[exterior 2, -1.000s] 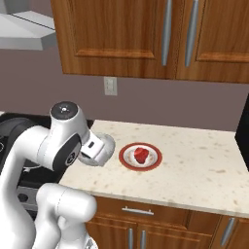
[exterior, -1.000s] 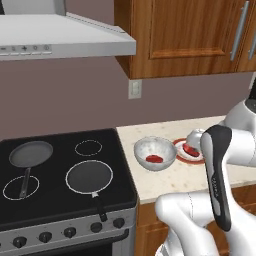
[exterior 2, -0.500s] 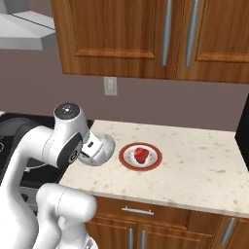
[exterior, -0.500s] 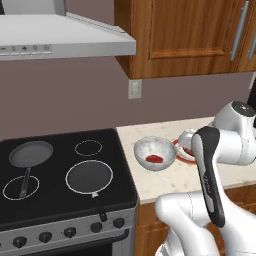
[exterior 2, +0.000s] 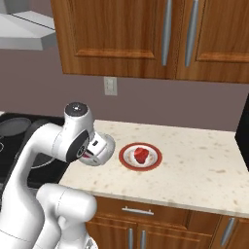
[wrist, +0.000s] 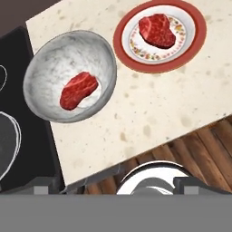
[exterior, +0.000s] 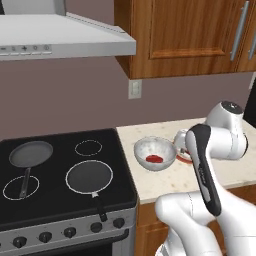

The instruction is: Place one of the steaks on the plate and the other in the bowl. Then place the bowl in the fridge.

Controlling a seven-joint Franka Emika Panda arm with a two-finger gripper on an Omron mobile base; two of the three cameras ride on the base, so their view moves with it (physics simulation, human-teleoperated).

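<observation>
The round speckled whitish-grey bowl point(wrist: 69, 76) holds one red raw steak point(wrist: 78, 89). At its 2 o'clock, the red-rimmed plate point(wrist: 198, 38) carries the other steak point(wrist: 157, 30). Jaws stand wide, empty.

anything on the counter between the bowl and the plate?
Nothing. In the hand view the bowl and the plate sit side by side, with just a thin sliver of bare speckled counter between their rims.

A bowl point(exterior: 155, 153) with a steak point(exterior: 154, 158) in it sits on the counter point(exterior: 235, 172) near its left edge, just beside the stove point(exterior: 65, 175), where two pans point(exterior: 31, 153) rest; the arm point(exterior: 205, 167) hides part of the plate in the left base view
</observation>
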